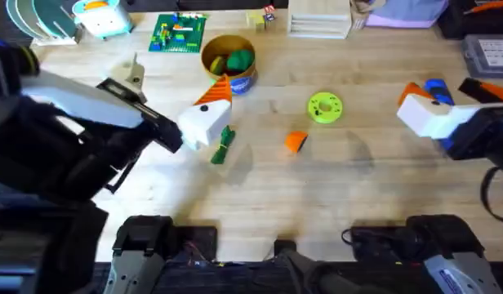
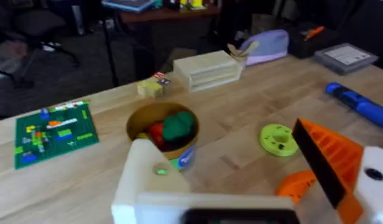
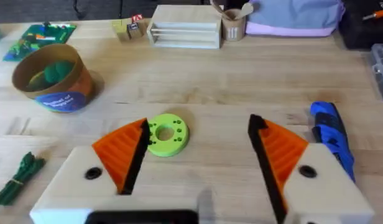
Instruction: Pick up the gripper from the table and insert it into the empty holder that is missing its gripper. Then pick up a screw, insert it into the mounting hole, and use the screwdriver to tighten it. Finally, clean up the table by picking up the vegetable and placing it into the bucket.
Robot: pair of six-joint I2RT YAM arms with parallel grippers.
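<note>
Vegetable (image 1: 223, 145): dark green bundle lying on tabletop (image 1: 358, 188), just beside left gripper (image 1: 212, 114), whose finger spread cannot be told. Bucket (image 1: 229, 64): behind that gripper, red and green items inside. Orange gripper piece (image 1: 296, 141): mid-tabletop, near lime-green disc (image 1: 324, 107). Screwdriver (image 3: 331, 134): beside right gripper (image 3: 198, 140), fingers spread wide, empty.

wooden table (image 1: 358, 188), bucket (image 1: 228, 61) (yellow-tan), vegetable (image 1: 223, 145)

Your left arm reaches in from the lower left, its claw (image 1: 209, 114) out over the bench's middle. Your right arm sits at the right edge, its claw (image 3: 198, 146) spread wide, orange pads (image 3: 120, 152) apart.
</note>
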